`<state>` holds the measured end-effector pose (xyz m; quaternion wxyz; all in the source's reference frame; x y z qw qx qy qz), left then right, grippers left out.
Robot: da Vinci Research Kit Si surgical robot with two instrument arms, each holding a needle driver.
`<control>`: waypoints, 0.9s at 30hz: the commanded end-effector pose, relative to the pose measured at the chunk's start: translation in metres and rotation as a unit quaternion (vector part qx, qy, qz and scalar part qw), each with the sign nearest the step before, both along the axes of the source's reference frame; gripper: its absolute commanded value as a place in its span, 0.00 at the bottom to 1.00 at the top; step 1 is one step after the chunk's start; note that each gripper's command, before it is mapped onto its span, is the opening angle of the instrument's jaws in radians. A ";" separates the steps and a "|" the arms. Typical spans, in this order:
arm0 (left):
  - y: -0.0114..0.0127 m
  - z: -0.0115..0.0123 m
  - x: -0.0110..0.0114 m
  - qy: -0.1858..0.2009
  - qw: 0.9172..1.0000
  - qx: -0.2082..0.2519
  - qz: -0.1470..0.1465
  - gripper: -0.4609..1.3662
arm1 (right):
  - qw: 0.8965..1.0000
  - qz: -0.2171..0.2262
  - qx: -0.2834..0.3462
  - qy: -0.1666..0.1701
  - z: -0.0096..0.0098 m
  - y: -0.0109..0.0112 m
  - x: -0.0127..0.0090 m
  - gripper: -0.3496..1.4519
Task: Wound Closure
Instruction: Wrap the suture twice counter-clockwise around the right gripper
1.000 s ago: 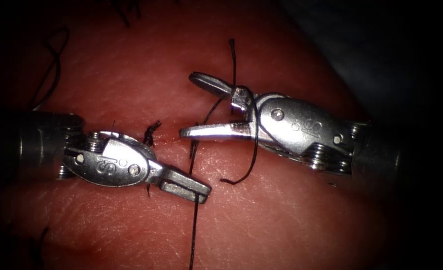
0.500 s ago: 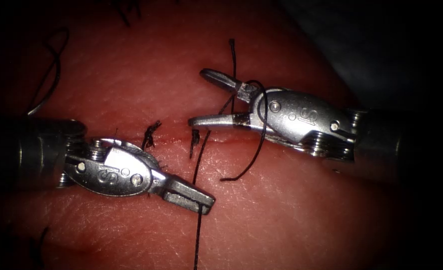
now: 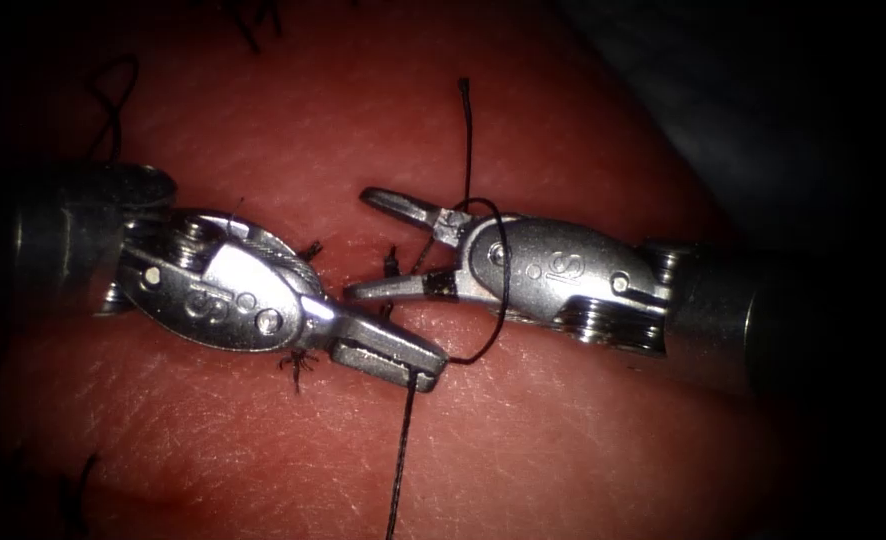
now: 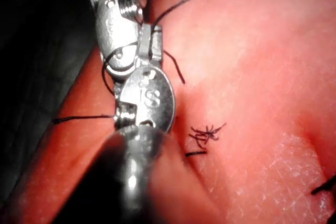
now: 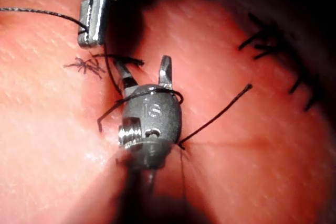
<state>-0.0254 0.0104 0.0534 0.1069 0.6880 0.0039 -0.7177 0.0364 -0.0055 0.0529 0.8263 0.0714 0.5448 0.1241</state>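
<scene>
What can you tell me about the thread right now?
The thread is thin, dark and single-stranded. The left tool holds it in shut jaws, and from there it hangs taut down over the tissue. A loop of it lies around the open-jawed right tool, and a free end sticks up above that tool.

Left tool point(image 3: 418, 362) clamped on the thread point(image 3: 399, 450), tip just below the right tool point(image 3: 363, 243), nearly touching. Right tool's jaws parted over the cut point(image 3: 358, 282), thread looped around its wrist behind the jaws. Knot ends point(image 3: 296, 362) on the tissue point(image 3: 563, 430) just under the left tool's wrist. Free thread end above the right tool.
</scene>
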 end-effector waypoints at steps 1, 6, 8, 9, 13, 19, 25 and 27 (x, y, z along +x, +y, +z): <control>0.0003 0.0000 0.0000 -0.004 1.000 0.002 0.002 0.06 | 1.000 -0.008 0.003 0.000 -0.0002 0.0001 -0.0001 0.86; 0.0021 0.0004 0.0001 -0.012 1.000 0.008 0.005 0.06 | 1.000 -0.016 0.011 0.008 -0.0005 -0.0003 -0.0008 0.86; 0.0029 0.0006 0.0002 -0.014 1.000 0.010 0.006 0.06 | 1.000 -0.020 0.012 0.014 -0.0005 -0.0005 -0.0010 0.86; 0.0035 0.0009 0.0003 -0.017 1.000 0.009 0.008 0.06 | 1.000 -0.022 0.011 0.016 -0.0006 -0.0006 -0.0010 0.86; 0.0054 0.0016 0.0003 -0.025 1.000 0.006 0.009 0.06 | 0.999 -0.030 0.017 0.031 -0.0006 -0.0009 -0.0009 0.85; 0.0089 0.0038 -0.0002 -0.046 0.999 -0.011 0.012 0.06 | 0.996 -0.049 0.038 0.067 -0.0006 -0.0014 -0.0009 0.81; 0.0106 0.0061 0.0007 -0.068 0.997 -0.001 0.026 0.06 | 0.993 -0.058 0.048 0.091 -0.0007 -0.0016 -0.0014 0.77; 0.0109 0.0068 0.0011 -0.085 0.996 0.006 0.036 0.06 | 0.992 -0.056 0.053 0.102 -0.0008 -0.0017 -0.0016 0.77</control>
